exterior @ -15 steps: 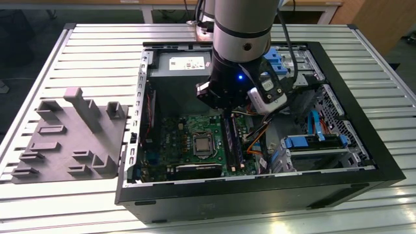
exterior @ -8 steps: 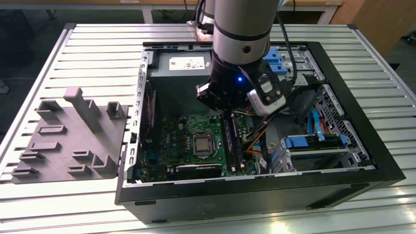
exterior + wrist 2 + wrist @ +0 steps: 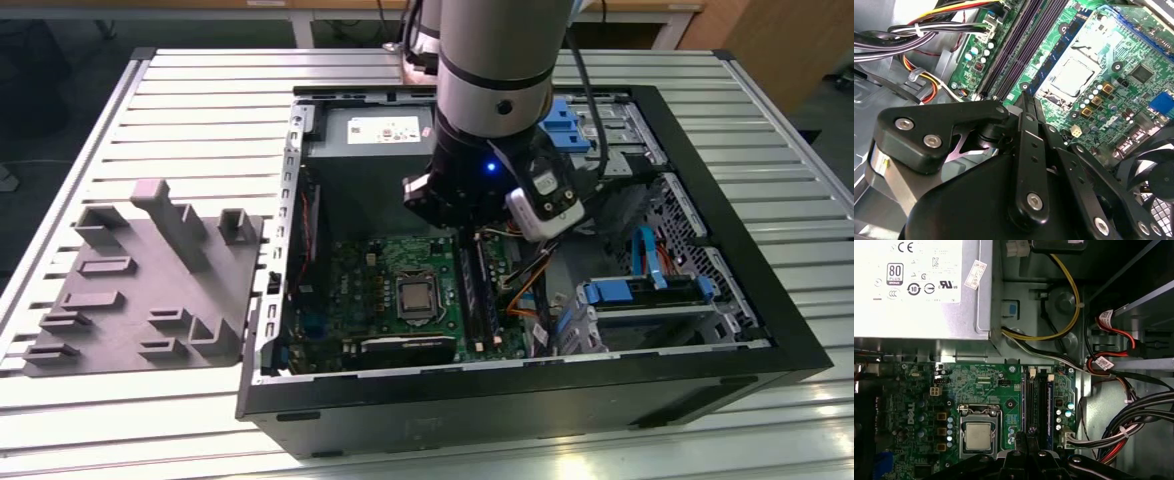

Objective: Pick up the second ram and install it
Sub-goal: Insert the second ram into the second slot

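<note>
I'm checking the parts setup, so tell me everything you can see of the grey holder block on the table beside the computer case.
The grey holder is a matte slab, plastic by the look, with raised blocks, upright posts and narrow slots on top. It lies flat on the slatted metal table, at the exterior view's left of the open computer case. One edge is close beside the case wall; whether they touch I cannot tell.
</note>
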`<state>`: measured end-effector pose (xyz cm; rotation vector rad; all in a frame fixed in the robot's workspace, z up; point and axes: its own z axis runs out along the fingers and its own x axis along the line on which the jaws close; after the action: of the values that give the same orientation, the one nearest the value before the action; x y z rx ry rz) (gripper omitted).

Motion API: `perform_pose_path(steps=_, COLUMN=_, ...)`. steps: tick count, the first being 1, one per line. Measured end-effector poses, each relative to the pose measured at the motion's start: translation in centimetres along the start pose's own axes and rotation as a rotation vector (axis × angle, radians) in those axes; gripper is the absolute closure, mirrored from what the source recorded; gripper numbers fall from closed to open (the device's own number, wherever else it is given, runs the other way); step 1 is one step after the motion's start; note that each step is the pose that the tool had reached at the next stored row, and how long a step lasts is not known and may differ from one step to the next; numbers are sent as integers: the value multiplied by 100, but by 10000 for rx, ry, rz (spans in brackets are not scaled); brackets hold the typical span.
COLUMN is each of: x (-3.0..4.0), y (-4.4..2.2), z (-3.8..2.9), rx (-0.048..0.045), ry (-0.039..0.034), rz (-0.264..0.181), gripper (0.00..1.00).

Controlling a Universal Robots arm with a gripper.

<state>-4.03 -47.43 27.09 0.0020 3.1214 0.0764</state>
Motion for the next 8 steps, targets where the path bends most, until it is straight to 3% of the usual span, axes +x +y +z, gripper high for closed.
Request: perform_pose_path(steps=8, x=0, y=-10, z=40, rx=-1, ry=-3, rz=45, gripper=88)
